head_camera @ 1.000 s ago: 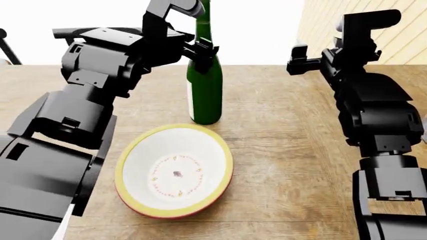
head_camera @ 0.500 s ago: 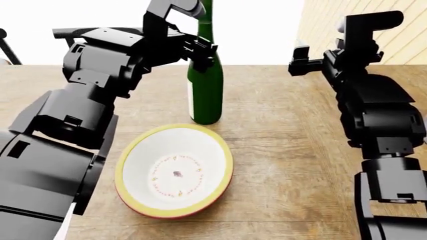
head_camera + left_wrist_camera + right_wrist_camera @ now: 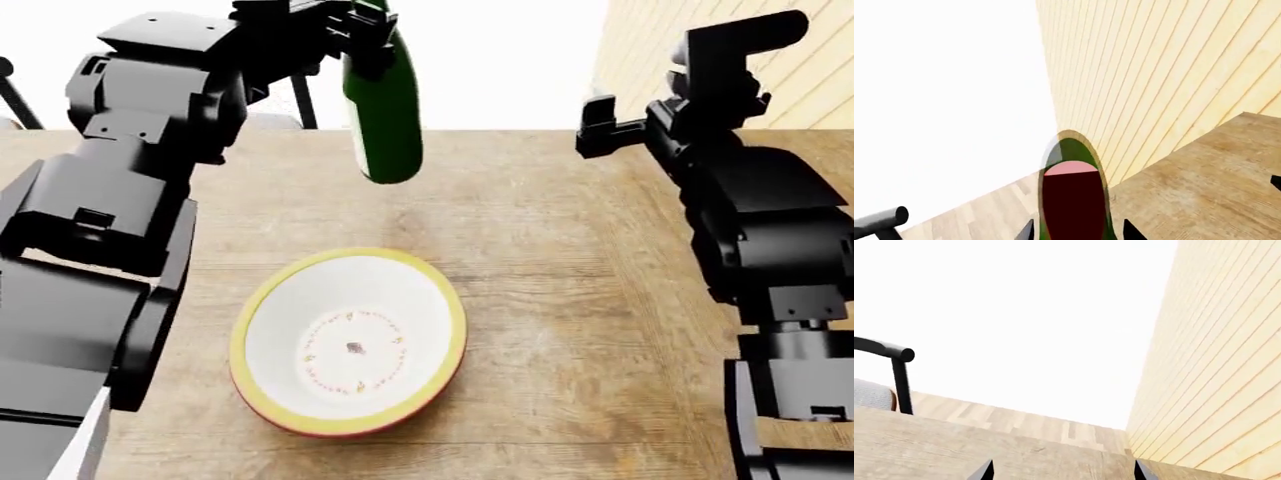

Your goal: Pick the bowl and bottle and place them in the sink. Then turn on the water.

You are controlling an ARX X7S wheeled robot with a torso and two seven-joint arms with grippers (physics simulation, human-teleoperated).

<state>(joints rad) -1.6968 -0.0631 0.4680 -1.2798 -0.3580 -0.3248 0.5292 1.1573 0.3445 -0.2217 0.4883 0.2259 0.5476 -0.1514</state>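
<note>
Head view: the left gripper (image 3: pixel 358 22) is clamped on the neck of the bottle (image 3: pixel 380 110), which hangs tilted, clear of the wooden table (image 3: pixel 561 260). Held so high, its heavy body could swing or slip and fall onto the bowl (image 3: pixel 350 342) just below and nearer. The right gripper (image 3: pixel 597 125) hangs apart, holding nothing.

Left wrist view: the bottle (image 3: pixel 1073 200) sits between the jaws.

Right wrist view: the tips stand spread, with only table between them.
</note>
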